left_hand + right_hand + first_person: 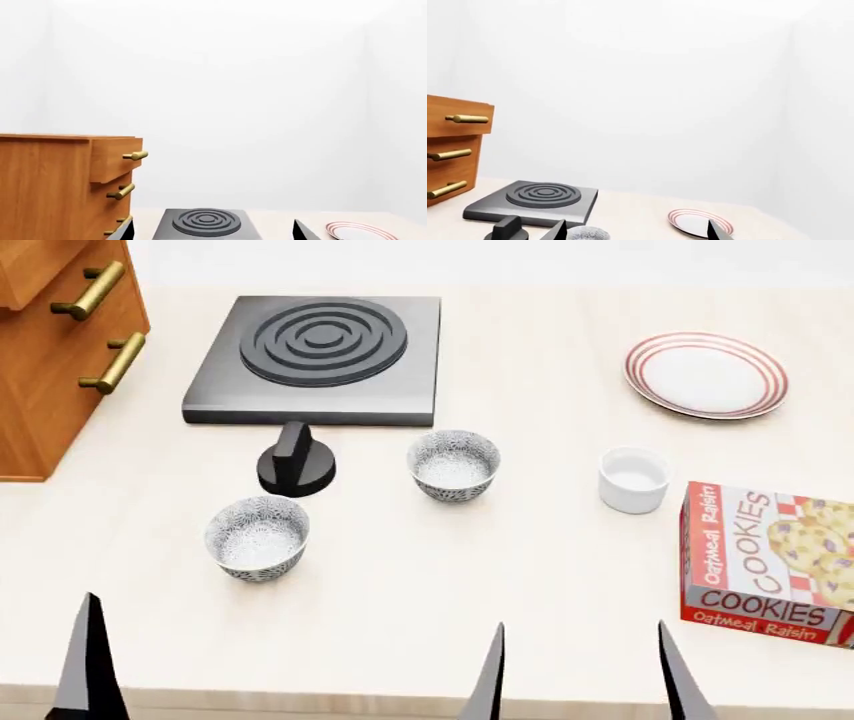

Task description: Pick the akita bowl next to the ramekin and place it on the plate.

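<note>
In the head view the akita bowl point(454, 465) stands upright left of the white ramekin point(633, 480). A second identical bowl point(258, 537) sits nearer and further left. The red-ringed plate point(706, 374) lies at the far right. My right gripper point(581, 672) hovers open and empty at the near table edge, short of the bowl and ramekin. The right wrist view shows it point(635, 231) with the bowl's rim point(587, 234) by one finger and the plate point(694, 222) by the other. My left gripper point(213, 231) is open and empty, facing the stove; one finger point(91, 670) shows at near left.
A black single-burner stove point(318, 358) lies at the back, with a black knob point(296, 462) in front of it. A wooden drawer cabinet point(54, 340) stands at the far left. A cookies box point(767, 565) lies right of the ramekin.
</note>
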